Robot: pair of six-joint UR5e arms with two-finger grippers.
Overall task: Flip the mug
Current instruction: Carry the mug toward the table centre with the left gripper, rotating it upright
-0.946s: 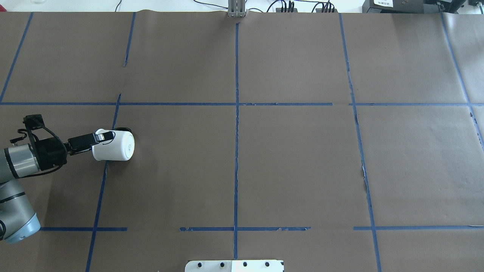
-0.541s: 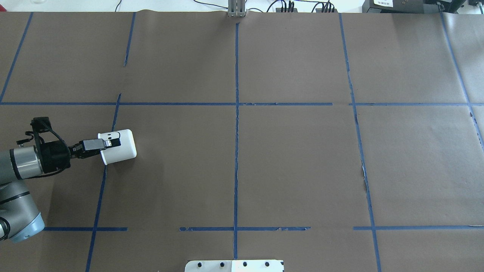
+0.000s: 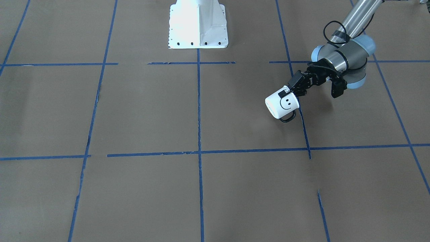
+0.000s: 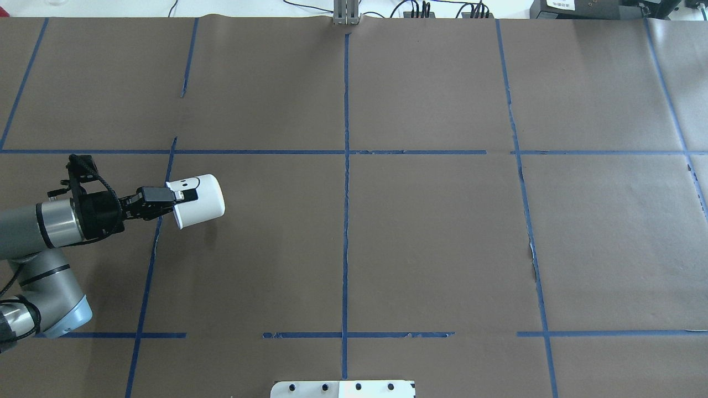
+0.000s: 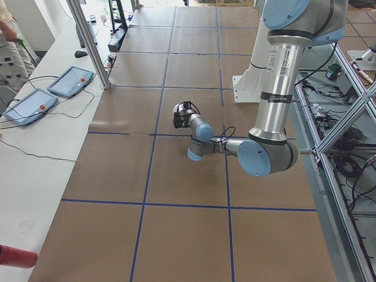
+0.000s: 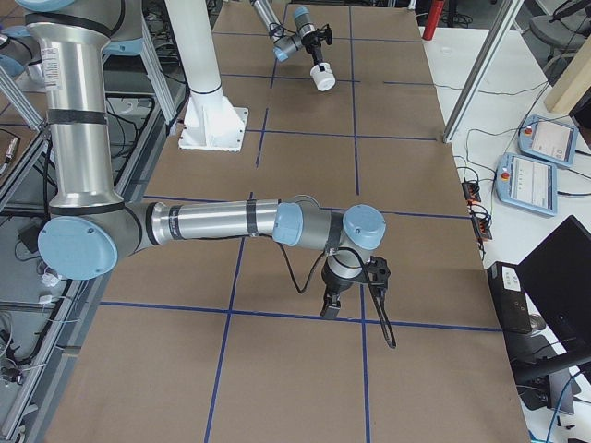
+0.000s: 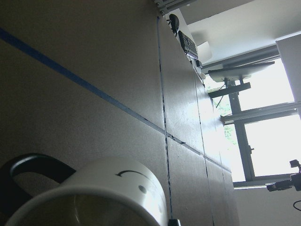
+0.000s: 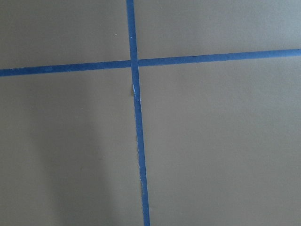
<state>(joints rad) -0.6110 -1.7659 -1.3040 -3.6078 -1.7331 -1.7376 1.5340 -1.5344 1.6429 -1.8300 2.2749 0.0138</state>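
The white mug (image 4: 200, 202) with a black smiley face (image 3: 285, 103) hangs tilted on its side above the brown table, its closed base pointing away from the arm. Its dark loop handle (image 3: 287, 118) hangs underneath. My left gripper (image 4: 181, 197) is shut on the mug's rim, one finger outside on the wall. The left wrist view shows the rim and smiley close up (image 7: 94, 193). The mug also shows far off in the exterior right view (image 6: 323, 78). My right gripper (image 6: 330, 305) points down near a tape line; I cannot tell whether it is open or shut.
Blue tape lines (image 4: 346, 166) divide the brown paper table cover into squares. The white robot base plate (image 3: 198, 23) stands at the robot's edge. Control tablets (image 5: 70, 79) lie on a side bench beyond the table's far edge.
My left gripper has carried the mug up and to the right, away from the tape line. The mug is still on its side.
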